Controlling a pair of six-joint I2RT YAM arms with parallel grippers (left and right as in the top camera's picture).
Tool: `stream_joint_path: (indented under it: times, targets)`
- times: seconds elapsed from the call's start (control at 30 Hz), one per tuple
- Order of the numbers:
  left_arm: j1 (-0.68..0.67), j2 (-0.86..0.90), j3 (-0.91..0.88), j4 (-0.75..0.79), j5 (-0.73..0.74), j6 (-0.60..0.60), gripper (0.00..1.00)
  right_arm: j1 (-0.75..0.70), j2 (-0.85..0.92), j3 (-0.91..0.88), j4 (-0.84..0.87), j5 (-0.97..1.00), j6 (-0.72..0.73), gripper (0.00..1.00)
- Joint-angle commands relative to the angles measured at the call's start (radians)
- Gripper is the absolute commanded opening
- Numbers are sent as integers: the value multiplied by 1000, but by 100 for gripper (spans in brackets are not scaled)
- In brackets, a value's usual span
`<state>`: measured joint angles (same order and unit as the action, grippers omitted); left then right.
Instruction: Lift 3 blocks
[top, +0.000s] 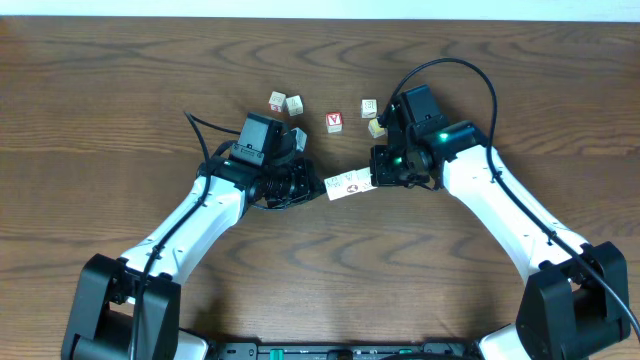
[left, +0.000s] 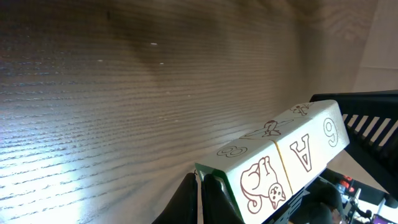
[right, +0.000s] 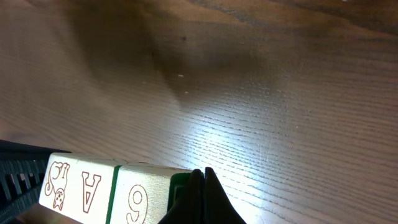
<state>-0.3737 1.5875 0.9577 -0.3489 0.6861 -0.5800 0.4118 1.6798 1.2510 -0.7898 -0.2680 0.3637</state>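
Three blocks are sitting end to end in one row, squeezed between the two claws and apparently hanging clear of the table. Both clenched on nothing, the left gripper and right gripper are pressing fingertips against opposite row ends. Recommendation: apply equal inward pressure and rise level, or the middle block is likely to drop.

cream, brown-printed blocks, dark wood-grain table

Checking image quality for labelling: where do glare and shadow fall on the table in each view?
Overhead: table evenly lit, no glare. Left wrist: glare at lower left, shadow streak above the blocks. Right wrist: glare patch mid-frame, shadow upper left.
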Motion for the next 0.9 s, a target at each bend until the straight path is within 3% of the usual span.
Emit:
stream_joint_path:
  times: [0.0, 0.87]
  targets:
    - [-37, -29, 59, 37, 141, -2, 7, 85, -5, 10, 15, -244, 25, 1]
    - [-37, -30, 59, 42, 141, -10, 7, 88, -5, 10, 11, -230, 32, 1]
